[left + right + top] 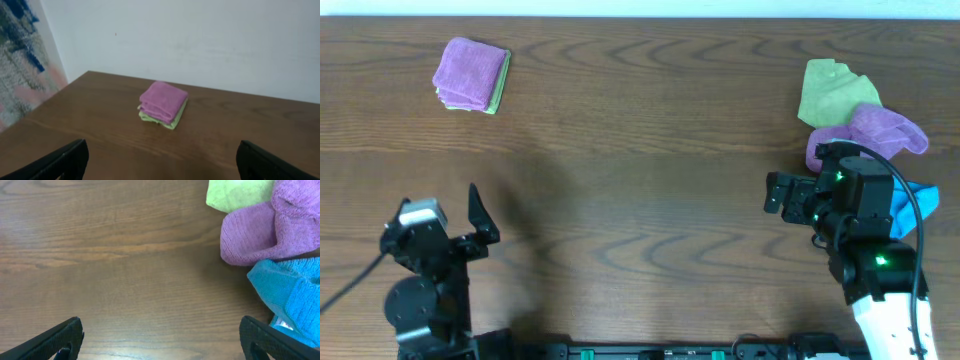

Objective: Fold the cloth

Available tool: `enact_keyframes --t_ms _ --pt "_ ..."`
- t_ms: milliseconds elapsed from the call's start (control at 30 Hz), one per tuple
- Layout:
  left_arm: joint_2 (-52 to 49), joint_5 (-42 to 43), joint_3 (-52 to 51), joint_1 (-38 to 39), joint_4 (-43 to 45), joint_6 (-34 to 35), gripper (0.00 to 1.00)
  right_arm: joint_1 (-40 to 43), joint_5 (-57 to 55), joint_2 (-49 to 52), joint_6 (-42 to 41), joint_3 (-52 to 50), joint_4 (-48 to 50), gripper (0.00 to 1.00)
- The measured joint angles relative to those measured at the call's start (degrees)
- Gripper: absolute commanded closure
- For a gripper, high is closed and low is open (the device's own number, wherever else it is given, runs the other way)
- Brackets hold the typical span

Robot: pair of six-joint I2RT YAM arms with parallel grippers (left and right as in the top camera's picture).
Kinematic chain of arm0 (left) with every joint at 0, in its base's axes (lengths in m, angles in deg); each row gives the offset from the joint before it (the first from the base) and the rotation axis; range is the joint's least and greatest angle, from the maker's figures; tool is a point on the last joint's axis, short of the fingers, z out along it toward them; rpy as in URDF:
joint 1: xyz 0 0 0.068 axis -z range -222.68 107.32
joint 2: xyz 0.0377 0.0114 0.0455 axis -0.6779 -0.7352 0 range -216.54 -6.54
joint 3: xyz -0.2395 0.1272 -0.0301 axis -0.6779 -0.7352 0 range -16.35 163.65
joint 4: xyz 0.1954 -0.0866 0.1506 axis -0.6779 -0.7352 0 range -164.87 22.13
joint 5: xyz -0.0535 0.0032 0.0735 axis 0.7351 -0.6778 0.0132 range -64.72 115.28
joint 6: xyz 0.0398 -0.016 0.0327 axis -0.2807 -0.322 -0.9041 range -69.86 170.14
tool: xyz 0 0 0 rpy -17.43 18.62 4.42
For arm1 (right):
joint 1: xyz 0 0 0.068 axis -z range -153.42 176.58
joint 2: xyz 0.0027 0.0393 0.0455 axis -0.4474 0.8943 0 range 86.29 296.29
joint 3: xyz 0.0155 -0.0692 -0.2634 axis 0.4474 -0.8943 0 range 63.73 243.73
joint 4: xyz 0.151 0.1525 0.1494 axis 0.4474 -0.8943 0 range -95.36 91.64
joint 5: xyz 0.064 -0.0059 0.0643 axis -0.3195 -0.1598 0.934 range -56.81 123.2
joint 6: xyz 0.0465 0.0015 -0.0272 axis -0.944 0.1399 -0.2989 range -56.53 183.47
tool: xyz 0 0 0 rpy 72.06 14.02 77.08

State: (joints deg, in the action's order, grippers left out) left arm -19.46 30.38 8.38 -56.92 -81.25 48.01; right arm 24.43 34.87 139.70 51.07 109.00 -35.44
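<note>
The cloth (470, 72) is pinkish-purple and lies folded into a small square on a folded lime-green cloth (497, 92) at the far left of the table. It also shows in the left wrist view (163, 101), well ahead of the fingers. No white tag shows. My left gripper (440, 215) is open and empty near the front left edge, also seen in its wrist view (160, 165). My right gripper (778, 196) is open and empty over bare wood at the right, also seen in its wrist view (160, 340).
A loose pile lies at the right: a crumpled violet-purple cloth (885, 128) (270, 232), a lime-green cloth (832, 92) (235, 194) and a blue cloth (910, 205) (292, 295). The pile is just behind and right of my right gripper. The wooden table (640, 150) ends at a white wall.
</note>
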Motion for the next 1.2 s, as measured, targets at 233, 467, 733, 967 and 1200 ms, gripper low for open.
enact_keyframes --t_ms 233,467,733,967,1200 --pt "8.24 -2.54 -10.82 0.04 4.37 1.2 0.05 0.0 0.0 0.0 0.0 0.0 0.04 0.01" --pt "11.5 -4.07 -16.2 1.07 6.32 2.43 0.04 0.0 0.0 0.0 0.02 0.0 0.04 0.01" --pt "12.13 -4.63 -19.78 4.17 7.58 3.67 0.04 0.0 0.0 0.0 0.0 0.0 0.02 0.01" --pt "12.17 -4.72 -21.24 7.21 7.67 4.39 0.04 0.0 0.02 0.0 0.0 0.0 0.04 0.01" --pt "12.26 -4.72 -21.86 8.85 8.98 6.62 0.05 0.0 0.0 0.0 0.0 0.0 0.02 0.01"
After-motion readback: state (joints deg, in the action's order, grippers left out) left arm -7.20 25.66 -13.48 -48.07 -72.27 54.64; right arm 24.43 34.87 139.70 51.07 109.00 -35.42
